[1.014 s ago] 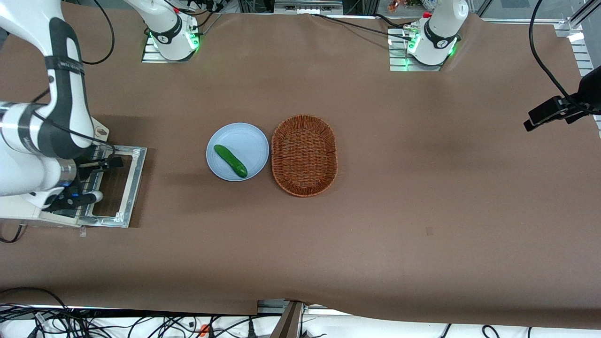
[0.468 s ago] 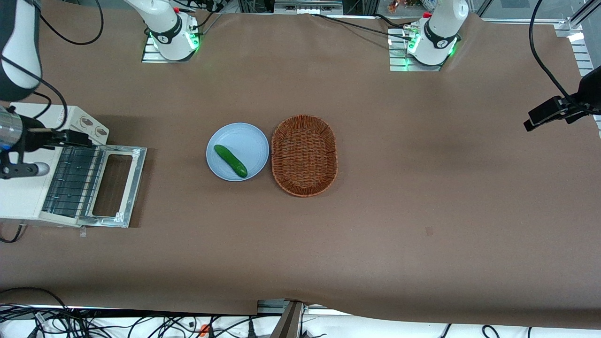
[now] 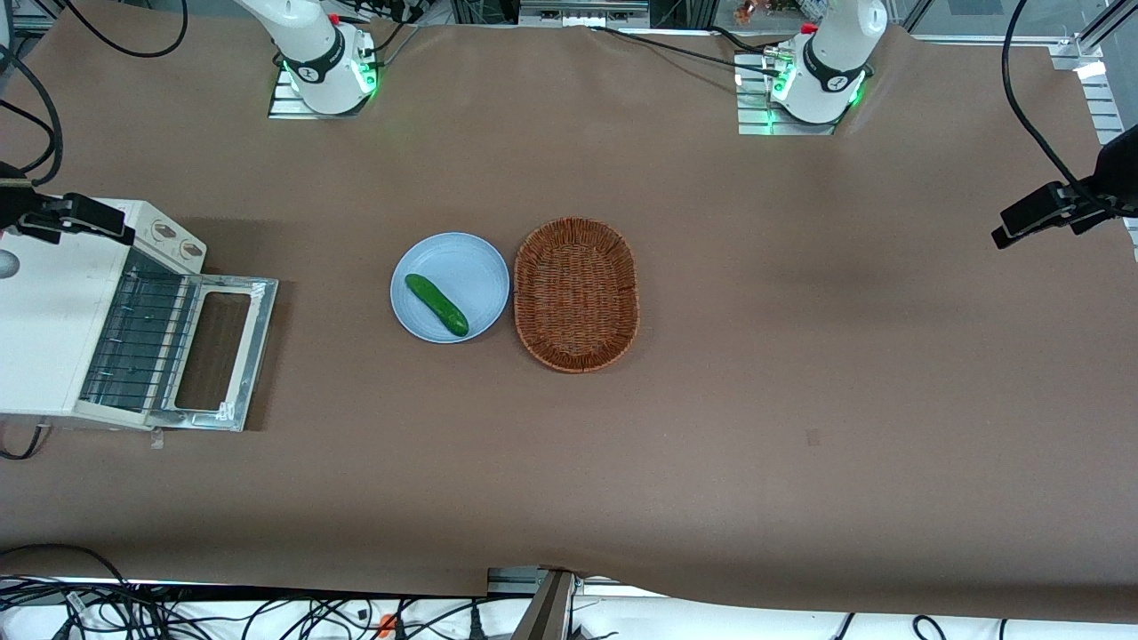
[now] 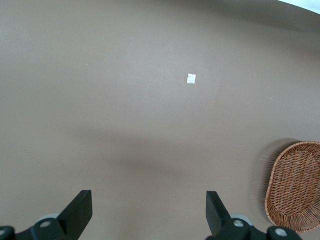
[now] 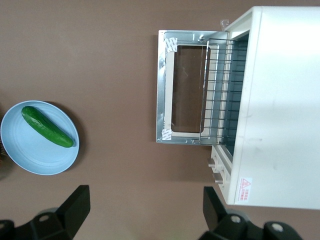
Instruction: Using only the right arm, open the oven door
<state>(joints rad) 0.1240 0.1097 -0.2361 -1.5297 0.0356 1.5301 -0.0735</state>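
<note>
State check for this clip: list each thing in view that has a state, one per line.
oven door: fully open, lying flat on the table
wire rack: partly slid out over the door
gripper: open, holding nothing, above the oven
plate: holds the cucumber
wicker basket: empty

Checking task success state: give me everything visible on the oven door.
The oven door lies folded down flat in front of the white toaster oven, fully open, inner side up. Its shiny metal frame surrounds a rectangular clear window that shows the brown table beneath. A wire rack juts from the oven cavity over the door's hinge edge. Its handle is not visible. Nothing grips it: the gripper hangs above the oven, jaws spread open and empty.
</note>
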